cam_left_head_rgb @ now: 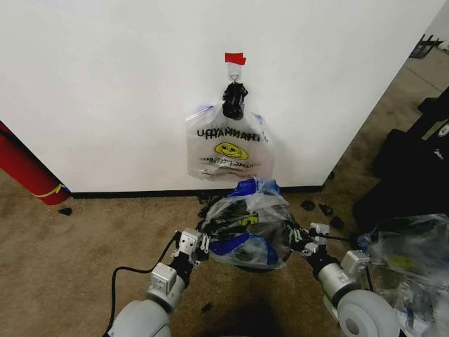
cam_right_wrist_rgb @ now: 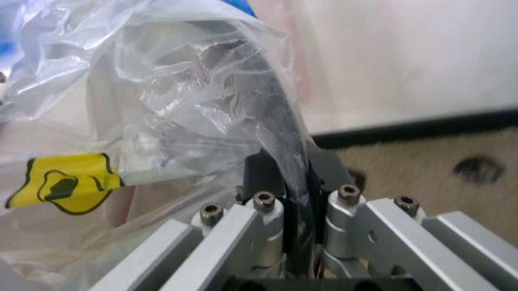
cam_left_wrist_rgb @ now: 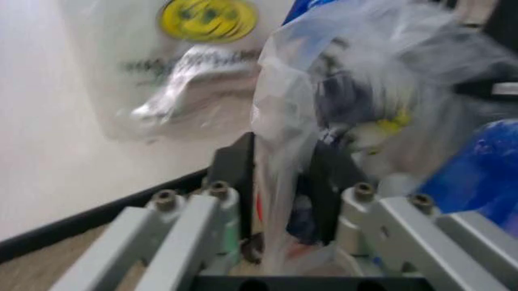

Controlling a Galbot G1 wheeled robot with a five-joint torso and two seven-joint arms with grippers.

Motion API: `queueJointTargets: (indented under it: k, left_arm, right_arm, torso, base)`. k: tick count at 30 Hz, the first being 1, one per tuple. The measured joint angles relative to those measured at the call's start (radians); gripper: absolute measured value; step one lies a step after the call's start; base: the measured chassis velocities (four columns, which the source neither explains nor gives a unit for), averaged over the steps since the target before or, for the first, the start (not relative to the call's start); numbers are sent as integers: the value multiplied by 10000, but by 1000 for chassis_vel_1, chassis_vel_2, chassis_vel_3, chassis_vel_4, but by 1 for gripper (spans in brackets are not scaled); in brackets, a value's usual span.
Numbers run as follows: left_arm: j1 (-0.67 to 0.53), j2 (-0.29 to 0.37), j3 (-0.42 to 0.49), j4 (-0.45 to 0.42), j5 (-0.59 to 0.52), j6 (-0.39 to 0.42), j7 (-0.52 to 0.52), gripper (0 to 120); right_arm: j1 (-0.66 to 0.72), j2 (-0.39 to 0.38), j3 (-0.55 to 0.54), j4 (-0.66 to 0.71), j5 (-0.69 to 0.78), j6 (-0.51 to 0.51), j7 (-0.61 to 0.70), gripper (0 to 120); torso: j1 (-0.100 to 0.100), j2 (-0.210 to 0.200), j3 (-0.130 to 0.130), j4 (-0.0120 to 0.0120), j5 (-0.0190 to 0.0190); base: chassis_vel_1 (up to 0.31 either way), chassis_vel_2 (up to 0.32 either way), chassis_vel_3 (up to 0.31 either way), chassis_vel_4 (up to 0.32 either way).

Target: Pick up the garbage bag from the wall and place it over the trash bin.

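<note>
The garbage bag (cam_left_head_rgb: 247,223), thin whitish plastic with blue trim and a yellow smiley, is stretched between my two grippers just in front of the wall (cam_left_head_rgb: 105,91). My left gripper (cam_left_head_rgb: 204,241) is partly open around its left edge and my right gripper (cam_left_head_rgb: 302,236) is shut on its right edge. The left wrist view has the plastic (cam_left_wrist_rgb: 279,151) between the black fingers (cam_left_wrist_rgb: 230,176). The right wrist view has the film (cam_right_wrist_rgb: 242,121) clamped between the fingers (cam_right_wrist_rgb: 261,173). Dark shapes show through the bag; the trash bin is hidden beneath it.
A flat bundle of like bags (cam_left_head_rgb: 228,151) hangs by a black clip from the hook (cam_left_head_rgb: 233,70) under red tape (cam_left_head_rgb: 235,58). A long red cylinder (cam_left_head_rgb: 24,172) leans at left. A big clear sack (cam_left_head_rgb: 410,260) and black gear (cam_left_head_rgb: 414,168) crowd the right. Small black bits dot the carpet.
</note>
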Motion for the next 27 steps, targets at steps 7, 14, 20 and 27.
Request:
queueJointTargets:
  k: [7, 14, 20, 27]
  left_arm:
    - [-219, 9, -130, 316, 501, -1375, 899, 56]
    - [-748, -188, 36, 915, 658, -1980, 1197, 81]
    - [-1162, -240, 84, 1251, 535, -2040, 1201, 98]
    - [-1194, 1, -40, 739, -1020, -1816, 1592, 100]
  right_arm:
    - [99, -71, -65, -335, -929, 660, -607, 1]
    - [-3, -115, -180, -326, -1541, 1015, -934, 1]
    - [-59, -178, -182, -486, -2806, 1754, -1427, 1]
    - [292, -194, -15, -971, -3494, 2376, -1584, 1]
  torso:
    - [0, 0, 0, 0, -1]
    - [0, 0, 0, 0, -1]
    - [0, 0, 0, -1, -1]
    - [1, 0, 0, 0, 0]
  base:
    - [0, 0, 0, 0]
    - [0, 0, 0, 0]
    - [0, 0, 0, 0]
    - [0, 0, 0, 0]
